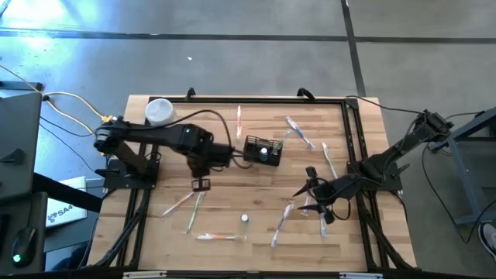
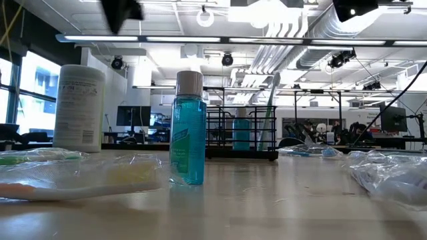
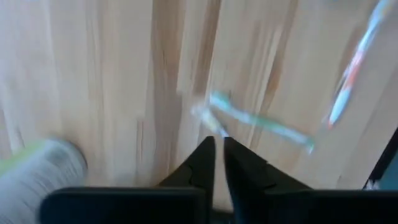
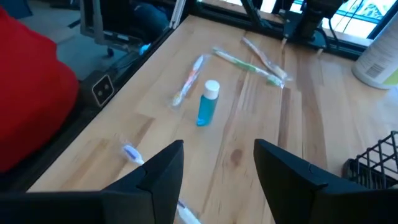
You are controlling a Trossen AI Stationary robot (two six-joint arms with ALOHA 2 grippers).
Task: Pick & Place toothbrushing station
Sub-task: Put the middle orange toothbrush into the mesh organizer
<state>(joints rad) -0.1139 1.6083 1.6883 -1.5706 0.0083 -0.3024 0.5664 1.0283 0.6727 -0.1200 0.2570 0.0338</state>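
The toothbrushing station, a small black wire caddy point(image 1: 262, 149) point(image 2: 240, 133), stands on its base on the wooden table right of centre; a pale toothbrush point(image 2: 270, 110) stands upright in it. My left gripper point(image 1: 201, 184) point(image 3: 217, 146) hangs pointing down over bare wood, left of the caddy, with only a narrow slit between its fingers and nothing in it. A green toothbrush point(image 3: 258, 121) lies just beyond it. My right gripper point(image 1: 314, 190) point(image 4: 217, 165) hovers open over the table's right part, empty, facing a small blue bottle point(image 4: 208, 102) point(image 1: 245, 219).
A white cylindrical container point(image 1: 159, 111) point(image 2: 80, 107) stands at the far left corner. Several wrapped toothbrushes lie scattered, one point(image 1: 180, 203) near the left gripper, one point(image 1: 283, 221) near the right. A black frame point(image 1: 353, 139) runs along the table's sides.
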